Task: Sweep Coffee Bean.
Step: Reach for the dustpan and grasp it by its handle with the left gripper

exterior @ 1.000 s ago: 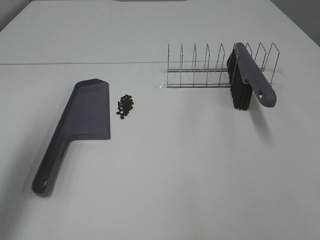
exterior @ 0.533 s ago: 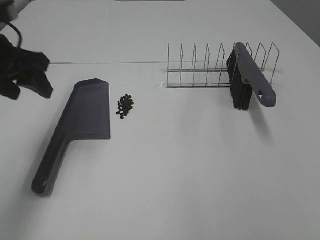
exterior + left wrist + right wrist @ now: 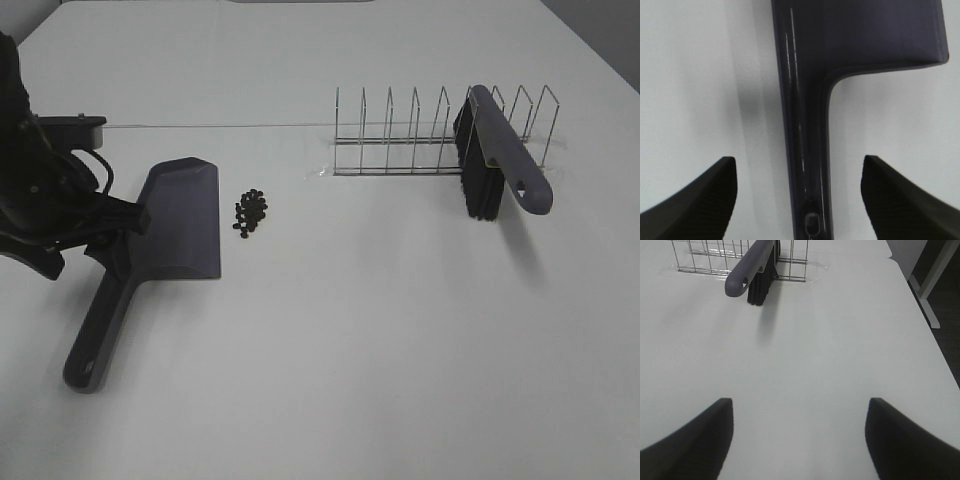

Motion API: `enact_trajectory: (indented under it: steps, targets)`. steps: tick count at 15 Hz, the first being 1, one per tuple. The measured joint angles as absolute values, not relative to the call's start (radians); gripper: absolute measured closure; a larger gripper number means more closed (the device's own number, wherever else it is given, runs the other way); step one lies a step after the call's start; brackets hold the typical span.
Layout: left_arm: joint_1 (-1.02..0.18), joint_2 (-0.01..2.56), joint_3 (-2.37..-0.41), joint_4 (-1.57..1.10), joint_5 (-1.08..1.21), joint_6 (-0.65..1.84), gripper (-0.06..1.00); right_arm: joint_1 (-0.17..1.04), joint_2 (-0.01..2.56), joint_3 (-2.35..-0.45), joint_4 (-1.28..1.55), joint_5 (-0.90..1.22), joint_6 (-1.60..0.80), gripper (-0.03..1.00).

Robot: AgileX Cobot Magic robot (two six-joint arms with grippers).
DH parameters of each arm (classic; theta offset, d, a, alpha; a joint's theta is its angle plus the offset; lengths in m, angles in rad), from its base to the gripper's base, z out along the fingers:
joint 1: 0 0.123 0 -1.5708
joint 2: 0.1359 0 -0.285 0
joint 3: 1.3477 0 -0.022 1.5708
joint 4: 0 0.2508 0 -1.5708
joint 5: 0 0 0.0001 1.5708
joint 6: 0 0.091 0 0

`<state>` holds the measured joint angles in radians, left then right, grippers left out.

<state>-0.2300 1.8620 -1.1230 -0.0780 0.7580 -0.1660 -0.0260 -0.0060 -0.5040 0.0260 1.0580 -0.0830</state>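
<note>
Coffee beans (image 3: 251, 212): a small cluster of dark ovals lying on the white worktop (image 3: 380, 340), just beside the long right edge of the dustpan (image 3: 178, 222) and apart from it. The grey-purple dustpan lies flat, its blade toward the far side and its handle running toward the near left. Left tool (image 3: 797, 165): wide open and gripping nothing. In the left wrist view its two dark fingers (image 3: 700, 200) stand on either side of the dustpan handle, with bare worktop showing between each finger and the handle. Whether the fingers reach down to the worktop cannot be told. Wire rack (image 3: 400, 135): well to the right of the beans, toward the far side. A brush (image 3: 508, 165) rests in its right-hand slots, black bristles hanging down and grey-purple handle slanting toward the near side. Right tool (image 3: 800, 401): wide open and empty, above bare worktop on the near side of the rack; it is outside the high view.
</note>
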Motion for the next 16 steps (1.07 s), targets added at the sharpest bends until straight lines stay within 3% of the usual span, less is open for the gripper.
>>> enact_trajectory:
  steps: [10,12,13,16]
  targets:
    - [-0.237,2.043,-1.129,-0.071,0.647,-0.169,0.30,-0.026,-0.006,-0.504,0.026,1.058,-0.083,0.27]
    - [-0.237,2.045,-1.131,-0.060,0.645,-0.172,0.42,-0.026,-0.006,-0.504,0.026,1.058,-0.083,0.27]
    - [-0.237,2.045,-1.132,-0.060,0.645,-0.172,0.55,-0.026,-0.006,-0.504,0.026,1.058,-0.083,0.27]
    - [-0.237,2.047,-1.133,-0.063,0.646,-0.200,0.59,-0.026,-0.006,-0.504,0.026,1.058,-0.083,0.27]
